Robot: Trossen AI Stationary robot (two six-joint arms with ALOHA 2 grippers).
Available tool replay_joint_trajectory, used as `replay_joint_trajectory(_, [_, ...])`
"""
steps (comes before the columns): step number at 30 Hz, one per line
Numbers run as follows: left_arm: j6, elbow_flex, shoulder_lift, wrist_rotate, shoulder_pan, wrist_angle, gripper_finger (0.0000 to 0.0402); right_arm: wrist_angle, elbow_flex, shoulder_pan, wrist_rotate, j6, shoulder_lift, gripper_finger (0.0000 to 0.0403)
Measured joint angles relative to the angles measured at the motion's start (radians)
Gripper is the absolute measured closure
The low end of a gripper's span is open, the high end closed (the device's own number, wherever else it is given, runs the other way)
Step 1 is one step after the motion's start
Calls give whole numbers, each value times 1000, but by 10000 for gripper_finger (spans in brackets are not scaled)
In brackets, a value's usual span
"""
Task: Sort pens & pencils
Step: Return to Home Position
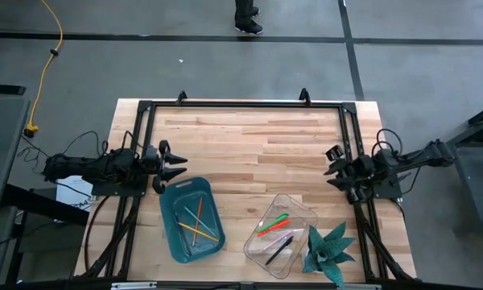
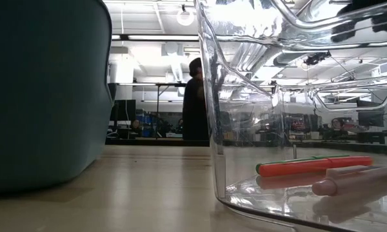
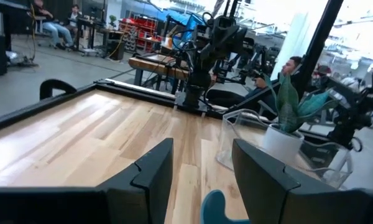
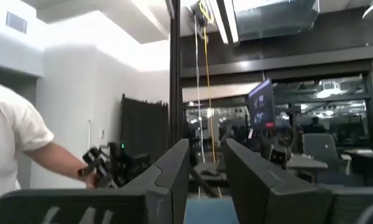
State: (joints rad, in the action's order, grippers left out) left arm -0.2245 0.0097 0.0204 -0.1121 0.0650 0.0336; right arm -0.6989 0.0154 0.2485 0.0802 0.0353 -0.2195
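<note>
Several thin yellow, orange, pale blue and dark pencils (image 1: 197, 225) lie in a teal tray (image 1: 177, 242) near the table's front, left of centre. Right of it stands a clear tray (image 1: 302, 211) holding a green pen (image 1: 277, 218), a red-orange pen (image 1: 271, 227) and a black pen (image 1: 278, 250). In the low view the red-orange pen (image 2: 313, 165) lies flat on the clear tray's floor. My left gripper (image 1: 177, 161) (image 3: 202, 149) stands open at the table's left edge, above the teal tray's far end. My right gripper (image 1: 332, 167) (image 4: 205, 146) stands mostly shut at the right edge, tipped upward, with nothing between its fingers.
A potted green plant (image 1: 328, 251) stands at the near right corner beside the clear tray. A black frame (image 1: 241, 105) runs along the far edge and both sides. Bare wood (image 1: 249, 145) lies between the arms. A person (image 2: 195, 103) stands beyond the table.
</note>
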Motion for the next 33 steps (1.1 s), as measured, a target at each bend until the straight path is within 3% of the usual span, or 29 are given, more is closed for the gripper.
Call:
replay_joint_trajectory(5, [51,0,0,0,0,0,250,59,-6,0,2,-8,5,311])
replay_joint_trajectory(14, [146,0,0,0,0,1,250,340,-6,0,2,35,6,311])
replay_joint_trajectory(33, [149,0,0,0,0,1,250,651,-6,0,29,43,5,311])
